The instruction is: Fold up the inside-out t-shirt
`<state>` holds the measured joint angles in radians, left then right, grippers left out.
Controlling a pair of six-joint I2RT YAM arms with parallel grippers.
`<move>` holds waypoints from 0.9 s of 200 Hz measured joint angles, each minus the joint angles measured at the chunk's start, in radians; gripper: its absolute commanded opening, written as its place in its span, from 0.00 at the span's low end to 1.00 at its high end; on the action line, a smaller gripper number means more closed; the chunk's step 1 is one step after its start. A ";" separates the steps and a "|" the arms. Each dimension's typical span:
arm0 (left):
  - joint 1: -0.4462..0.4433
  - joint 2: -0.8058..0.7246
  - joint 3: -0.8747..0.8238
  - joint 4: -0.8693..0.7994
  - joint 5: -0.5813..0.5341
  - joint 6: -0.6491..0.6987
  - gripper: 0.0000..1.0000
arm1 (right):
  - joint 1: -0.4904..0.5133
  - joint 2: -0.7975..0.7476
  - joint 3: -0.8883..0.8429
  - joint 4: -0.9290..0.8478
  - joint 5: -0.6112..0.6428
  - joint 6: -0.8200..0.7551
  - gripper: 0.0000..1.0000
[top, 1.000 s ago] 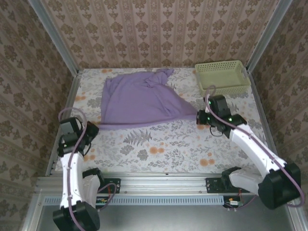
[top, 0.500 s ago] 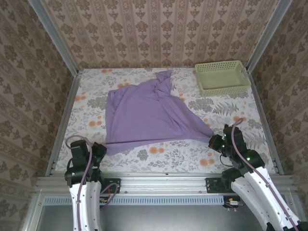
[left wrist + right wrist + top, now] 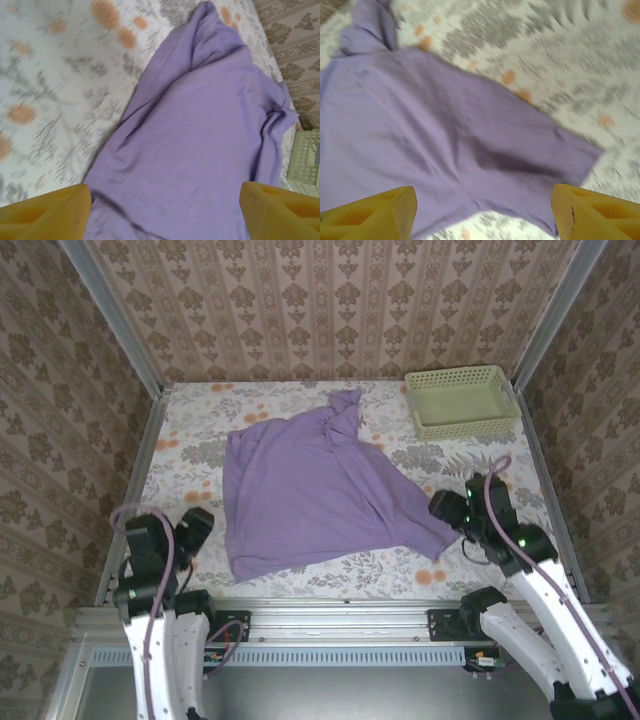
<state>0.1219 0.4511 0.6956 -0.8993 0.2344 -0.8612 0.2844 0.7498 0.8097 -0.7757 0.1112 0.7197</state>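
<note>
Both shirt corners dropped since 0.5 s ago: t-shirt (image 3: pixel 310 490) lies slack mid-tabletop (image 3: pixel 180 440). Left gripper (image 3: pixel 195 524) jaws wide open, empty, near hem; right gripper (image 3: pixel 443 508) likewise.

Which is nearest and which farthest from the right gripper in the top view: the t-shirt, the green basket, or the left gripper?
1. Lavender t-shirt: its near-right corner lies just beside the right gripper.
2. Pale green mesh basket: at the table's far right corner, beyond the gripper.
3. Left gripper: across the table, at the near left, past the shirt.
</note>
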 measured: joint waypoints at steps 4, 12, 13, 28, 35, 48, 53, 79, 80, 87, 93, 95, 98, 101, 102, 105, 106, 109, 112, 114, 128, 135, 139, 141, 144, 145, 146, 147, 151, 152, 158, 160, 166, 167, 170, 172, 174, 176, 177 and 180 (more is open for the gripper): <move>-0.012 0.056 0.018 0.026 -0.003 0.008 0.79 | 0.006 0.038 0.027 0.016 0.002 -0.013 0.74; -0.043 0.151 0.047 0.075 -0.021 0.022 0.80 | 0.020 0.109 0.072 0.047 0.005 -0.036 0.75; -0.047 0.159 0.050 0.079 -0.022 0.023 0.80 | 0.021 0.115 0.076 0.050 0.006 -0.038 0.75; -0.129 0.344 0.102 0.157 -0.076 0.048 0.82 | 0.049 0.257 0.157 0.110 0.008 -0.074 0.74; -0.162 0.425 0.129 0.187 -0.100 0.061 0.81 | 0.060 0.331 0.195 0.136 0.009 -0.091 0.73; -0.199 0.584 0.190 0.238 -0.137 0.085 0.81 | 0.078 0.460 0.260 0.179 0.010 -0.117 0.73; -0.203 0.643 0.215 0.259 -0.151 0.094 0.80 | 0.085 0.505 0.285 0.193 0.010 -0.127 0.73; -0.206 0.911 0.356 0.338 -0.211 0.133 0.76 | 0.105 0.753 0.459 0.250 0.007 -0.171 0.70; -0.206 0.917 0.361 0.340 -0.212 0.134 0.76 | 0.106 0.764 0.470 0.253 0.005 -0.172 0.70; -0.205 0.983 0.406 0.356 -0.224 0.145 0.75 | 0.108 0.828 0.521 0.264 0.000 -0.181 0.70; -0.205 1.043 0.448 0.370 -0.233 0.154 0.74 | 0.110 0.877 0.560 0.274 -0.005 -0.190 0.71; -0.205 1.061 0.465 0.372 -0.234 0.159 0.73 | 0.111 0.895 0.576 0.274 -0.006 -0.192 0.72; -0.205 1.092 0.486 0.376 -0.235 0.163 0.73 | 0.112 0.919 0.595 0.275 -0.007 -0.195 0.73; -0.204 1.117 0.508 0.380 -0.236 0.169 0.72 | 0.113 0.941 0.616 0.277 -0.010 -0.199 0.74; -0.204 1.123 0.513 0.382 -0.236 0.169 0.72 | 0.114 0.953 0.625 0.279 -0.010 -0.200 0.74; -0.204 1.153 0.534 0.389 -0.235 0.175 0.71 | 0.114 0.977 0.645 0.281 -0.013 -0.202 0.74; -0.204 1.165 0.545 0.391 -0.235 0.177 0.71 | 0.114 0.982 0.650 0.281 -0.014 -0.203 0.74; -0.203 1.190 0.565 0.398 -0.233 0.183 0.71 | 0.114 1.003 0.669 0.283 -0.014 -0.208 0.75; -0.202 1.220 0.586 0.405 -0.233 0.186 0.71 | 0.116 1.030 0.690 0.286 -0.017 -0.210 0.75; -0.201 1.238 0.602 0.407 -0.231 0.190 0.71 | 0.116 1.044 0.703 0.286 -0.018 -0.214 0.76; -0.199 1.356 0.701 0.414 -0.222 0.213 0.69 | 0.120 1.139 0.789 0.282 -0.024 -0.228 0.77; -0.199 1.412 0.752 0.412 -0.218 0.222 0.68 | 0.121 1.186 0.835 0.278 -0.029 -0.235 0.77; -0.199 1.448 0.784 0.412 -0.216 0.229 0.68 | 0.122 1.210 0.859 0.278 -0.031 -0.239 0.77; -0.199 1.463 0.800 0.411 -0.215 0.231 0.68 | 0.122 1.224 0.873 0.275 -0.032 -0.240 0.78; -0.199 1.484 0.820 0.411 -0.212 0.235 0.67 | 0.122 1.241 0.891 0.274 -0.032 -0.244 0.77; -0.199 1.489 0.825 0.411 -0.213 0.235 0.67 | 0.122 1.251 0.901 0.274 -0.034 -0.246 0.77; -0.199 1.500 0.835 0.410 -0.213 0.236 0.67 | 0.122 1.256 0.906 0.273 -0.035 -0.246 0.78; -0.199 1.504 0.840 0.410 -0.213 0.237 0.67 | 0.122 1.260 0.911 0.272 -0.035 -0.246 0.78; -0.199 1.533 0.866 0.411 -0.212 0.240 0.67 | 0.123 1.285 0.940 0.269 -0.036 -0.249 0.78; -0.199 1.538 0.871 0.410 -0.213 0.241 0.67 | 0.123 1.290 0.945 0.268 -0.037 -0.250 0.78; -0.199 1.573 0.905 0.408 -0.213 0.245 0.67 | 0.125 1.328 0.986 0.262 -0.037 -0.253 0.78; -0.199 1.585 0.916 0.407 -0.213 0.245 0.67 | 0.125 1.337 0.997 0.259 -0.038 -0.254 0.78; -0.199 1.616 0.941 0.407 -0.214 0.246 0.67 | 0.126 1.373 1.037 0.250 -0.039 -0.258 0.79; -0.199 1.619 0.943 0.407 -0.214 0.246 0.67 | 0.126 1.376 1.041 0.248 -0.039 -0.258 0.79; -0.199 1.631 0.951 0.407 -0.215 0.246 0.67 | 0.126 1.389 1.058 0.246 -0.039 -0.262 0.80; -0.199 1.639 0.957 0.407 -0.216 0.247 0.67 | 0.127 1.402 1.070 0.245 -0.040 -0.263 0.80; -0.199 1.645 0.961 0.407 -0.216 0.247 0.67 | 0.127 1.412 1.083 0.239 -0.040 -0.265 0.80; -0.200 1.651 0.965 0.406 -0.216 0.246 0.67 | 0.127 1.422 1.095 0.237 -0.040 -0.268 0.80; -0.200 1.652 0.966 0.406 -0.216 0.247 0.67 | 0.127 1.426 1.099 0.236 -0.040 -0.269 0.80; -0.200 1.663 0.971 0.406 -0.217 0.247 0.66 | 0.129 1.440 1.115 0.233 -0.041 -0.270 0.81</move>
<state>-0.0776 2.1143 1.6665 -0.4931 0.0177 -0.6144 0.4129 2.1902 1.9251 -0.5430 0.0700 0.4496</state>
